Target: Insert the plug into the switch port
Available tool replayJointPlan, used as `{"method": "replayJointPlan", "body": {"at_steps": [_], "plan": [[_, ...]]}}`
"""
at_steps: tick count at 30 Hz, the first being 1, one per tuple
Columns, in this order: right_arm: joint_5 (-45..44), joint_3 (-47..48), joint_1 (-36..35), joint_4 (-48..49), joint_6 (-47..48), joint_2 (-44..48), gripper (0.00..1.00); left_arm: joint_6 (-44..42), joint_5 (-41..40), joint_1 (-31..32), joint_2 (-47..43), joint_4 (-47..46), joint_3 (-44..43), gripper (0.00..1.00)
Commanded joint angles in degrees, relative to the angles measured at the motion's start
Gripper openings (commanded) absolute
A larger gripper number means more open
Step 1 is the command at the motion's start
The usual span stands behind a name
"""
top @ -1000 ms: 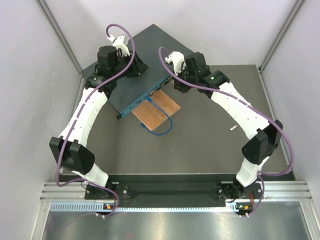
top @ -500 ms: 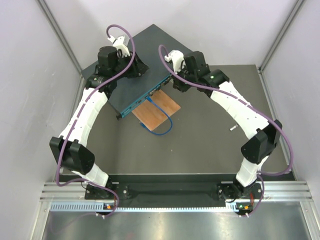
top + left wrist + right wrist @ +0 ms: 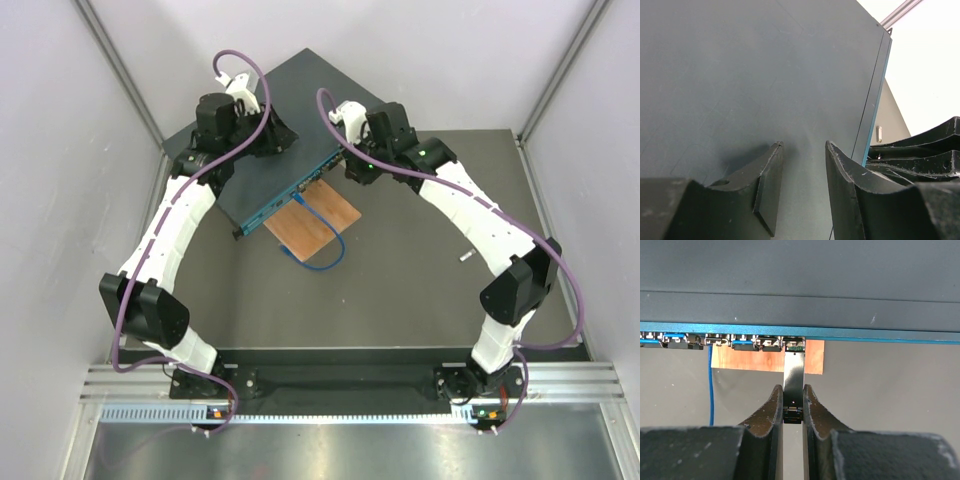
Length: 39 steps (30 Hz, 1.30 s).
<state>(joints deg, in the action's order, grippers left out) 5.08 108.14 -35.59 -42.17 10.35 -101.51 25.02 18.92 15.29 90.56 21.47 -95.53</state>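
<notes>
Switch (image 3: 740, 75) matt teal metal — board (image 3: 755, 361) bare wood, plug (image 3: 793, 374) glossy.

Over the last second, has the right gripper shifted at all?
Yes, slightly: the right gripper, holding the plug, edged left toward the switch, which stayed put.

diffuse, even light overhead; faint shadows. white wall (image 3: 925, 75) blown out in left wrist view. fingers (image 3: 767, 412) slightly soft close-up; top view sharp.
</notes>
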Motion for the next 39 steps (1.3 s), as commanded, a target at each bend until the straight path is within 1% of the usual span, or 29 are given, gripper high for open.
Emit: {"method": "replayJointPlan", "body": {"at_steps": [1,14,28,39], "plan": [[3.88,3.04,-1.5,2.62,-0.86,-0.26,0.0,0.3,0.94,-0.08,-1.44,-2.58,0.43,0.44],[4.76,4.45,-1.58,3.5,-2.0,-0.7,0.0,0.38,0.86,-0.17,-1.53,-2.58,0.87,0.45],[5.73,0.67,-1.32,3.76,-0.51,3.43,0.0,0.65,1.12,-0.17,-0.92,-2.58,0.43,0.45],[6.25,0.49,-1.32,3.5,-0.42,2.29,0.0,0.91,1.47,-0.17,-0.65,-2.84,0.25,0.45]]}}
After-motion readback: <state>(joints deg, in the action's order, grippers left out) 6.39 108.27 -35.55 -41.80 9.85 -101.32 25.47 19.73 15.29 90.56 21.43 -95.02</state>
